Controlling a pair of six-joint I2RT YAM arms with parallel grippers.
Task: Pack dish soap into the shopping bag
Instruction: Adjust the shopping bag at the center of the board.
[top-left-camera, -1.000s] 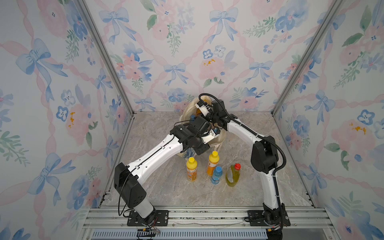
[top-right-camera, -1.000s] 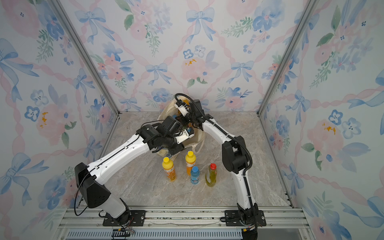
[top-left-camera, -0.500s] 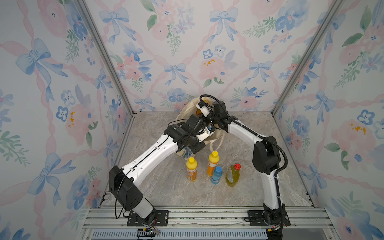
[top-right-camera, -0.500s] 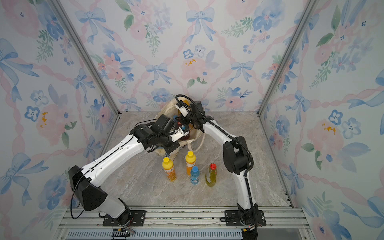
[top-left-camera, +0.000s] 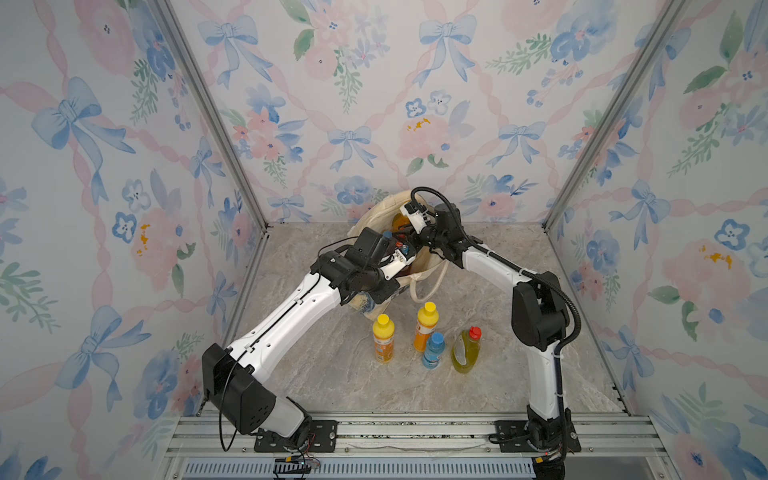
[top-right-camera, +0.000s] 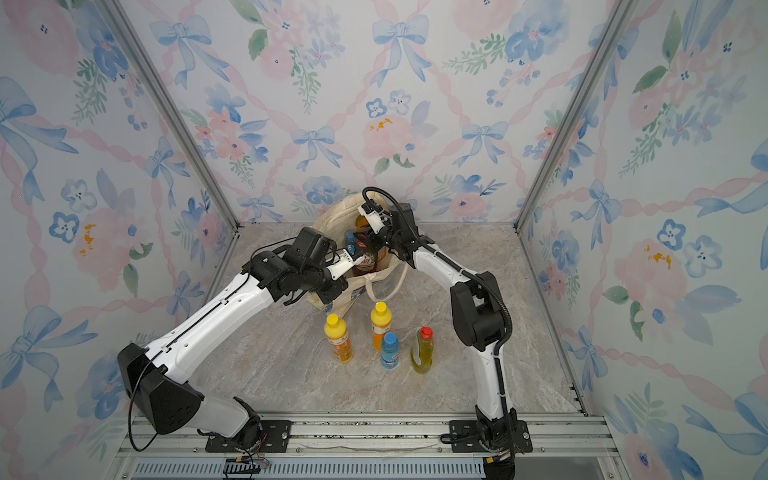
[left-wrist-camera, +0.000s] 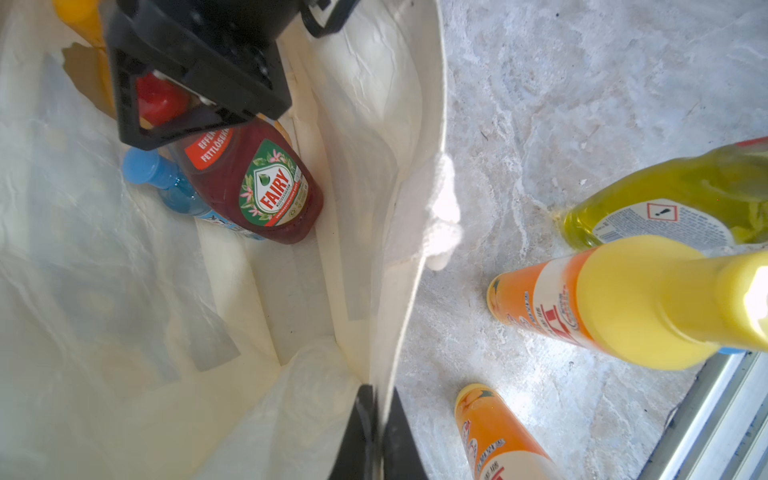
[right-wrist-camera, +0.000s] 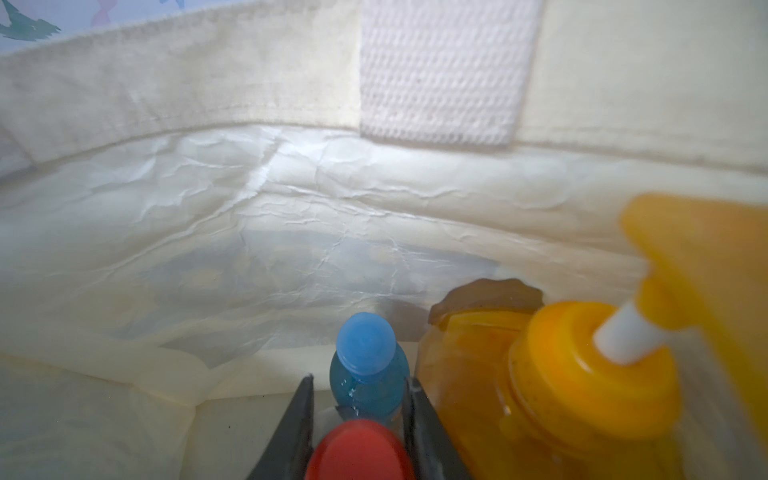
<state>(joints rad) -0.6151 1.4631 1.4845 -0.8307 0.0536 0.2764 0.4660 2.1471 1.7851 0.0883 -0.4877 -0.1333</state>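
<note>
fingers (right-wrist-camera: 297, 424) of your right gripper (right-wrist-camera: 358, 395) are closed narrow on the red cap (right-wrist-camera: 357, 451) of the dark-red bottle (left-wrist-camera: 257, 187), one on each side, down inside the shopping bag (left-wrist-camera: 415, 145). that bottle's base is at the bag's floor, but you cannot tell whether it rests there or hangs just above. a small blue bottle (right-wrist-camera: 365, 365) stands against it, and just beside both is the big orange pump bottle (right-wrist-camera: 561, 374), its pump head up near the rim. fingers (left-wrist-camera: 353, 436) of your left gripper (left-wrist-camera: 376, 432) are pinched together on the bag's wall at its top edge, with the cloth between them. outside the bag, on the marble table (top-left-camera: 332, 386), four bottles stand upright in a loose cluster near it: an orange yellow-capped bottle (top-left-camera: 382, 340), a second orange yellow-capped bottle (top-left-camera: 424, 328), a second small blue bottle (top-left-camera: 433, 353) just in front of that one, and the yellow-green red-capped bottle (top-left-camera: 465, 353) beside the blue.
</note>
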